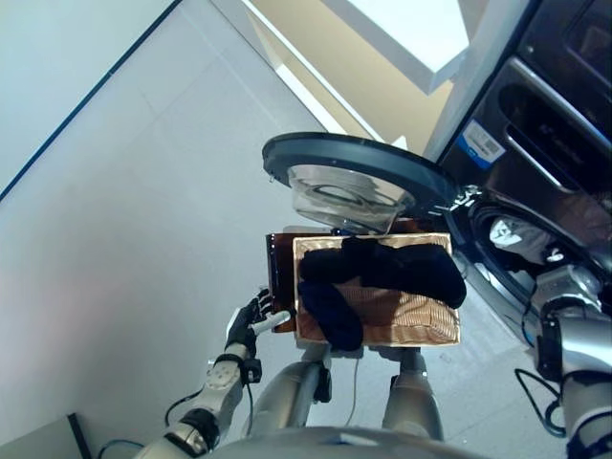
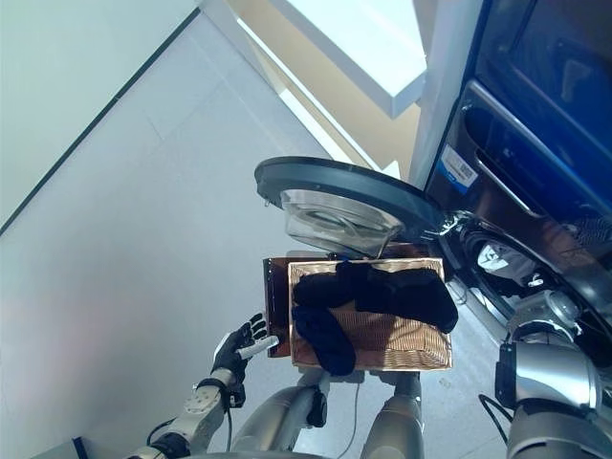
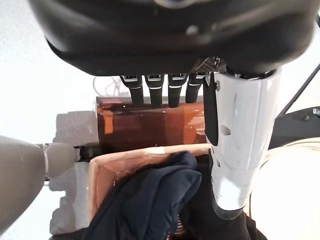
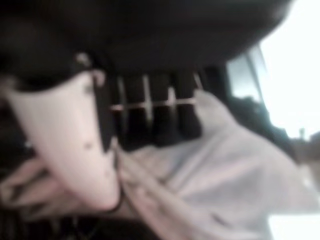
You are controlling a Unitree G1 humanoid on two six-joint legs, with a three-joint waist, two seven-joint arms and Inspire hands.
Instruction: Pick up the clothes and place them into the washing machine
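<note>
A wicker basket (image 1: 382, 325) stands on a brown stool (image 1: 280, 277) in front of the washing machine (image 1: 555, 124). Dark clothes (image 1: 406, 268) lie across the basket, and one dark piece (image 1: 330, 316) hangs over its near rim. The machine's round door (image 1: 354, 167) stands swung open above the basket. My right arm reaches into the drum, where a white cloth (image 1: 521, 232) lies. In the right wrist view my right hand (image 4: 150, 115) has its fingers closed on that white cloth (image 4: 225, 165). My left hand (image 1: 251, 325) is open beside the stool's left side, touching nothing.
Pale floor (image 1: 124, 220) spreads to the left of the basket. A white shelf edge (image 1: 411, 38) juts out above the machine's door. In the left wrist view the stool (image 3: 150, 125) and the basket rim (image 3: 125, 160) lie just past my fingers (image 3: 160, 90).
</note>
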